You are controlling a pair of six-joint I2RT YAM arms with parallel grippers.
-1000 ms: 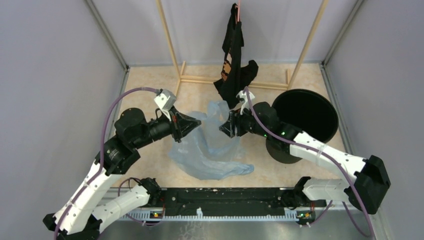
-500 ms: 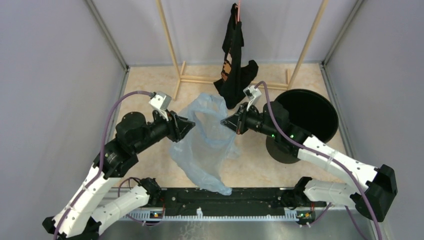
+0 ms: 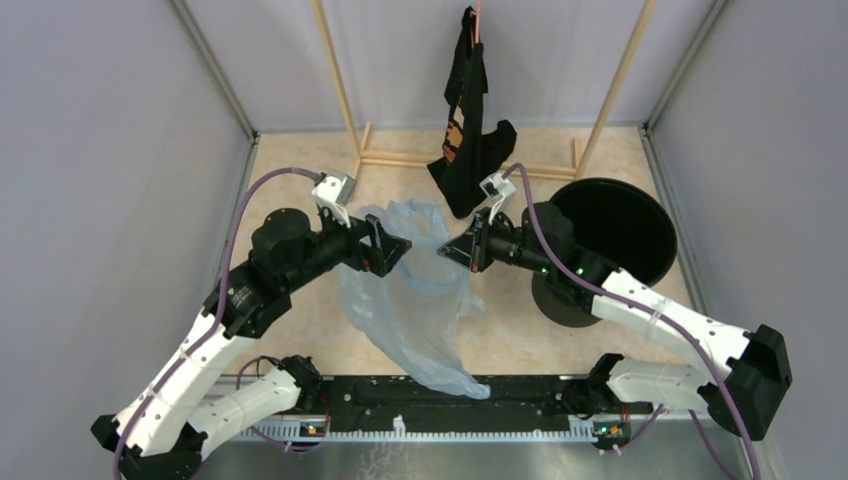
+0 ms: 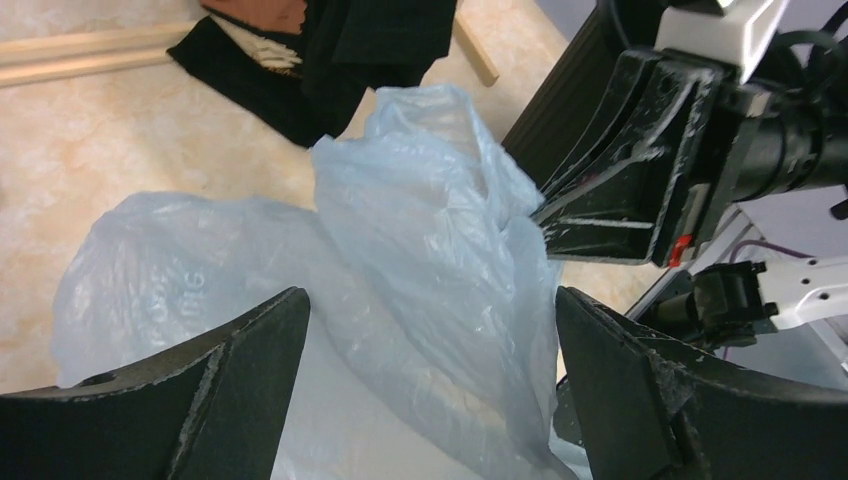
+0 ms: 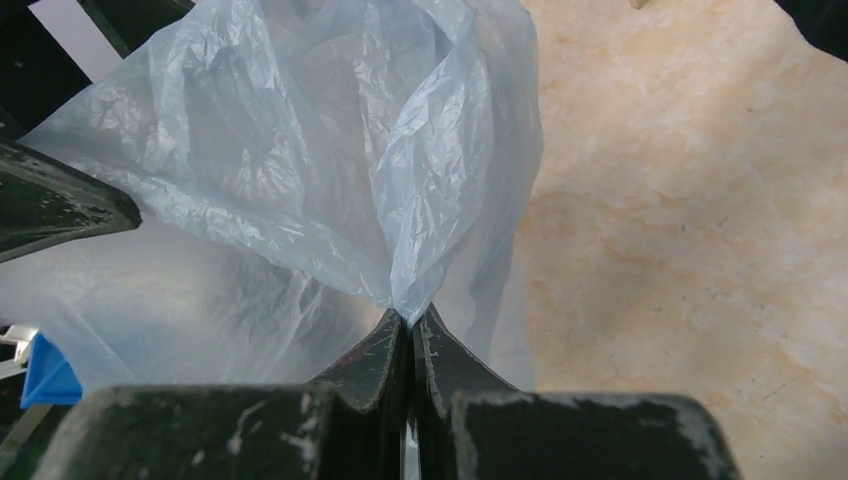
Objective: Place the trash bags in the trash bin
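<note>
Top external: holding trash bag (image 3: 420, 300) aloft by fold pinched in closed right gripper (image 3: 465, 250); left gripper (image 3: 400, 248) gaping, empty. Next: swing over trash bin (image 3: 605, 183), tabletop's far-right corner, release.

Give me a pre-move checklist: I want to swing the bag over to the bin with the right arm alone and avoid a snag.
1. Right gripper shut on the trash bag: ok, a fold is pinched in its closed jaws.
2. Left gripper open, not clamping the bag: ok, jaws stand wide with plastic loose between them.
3. Bag's tail hanging free: cannot tell; it drapes toward the near side.
4. Trash bin upright, mouth open: ok.
5. Black garment clear of the bag: cannot tell; it hangs close behind.
</note>
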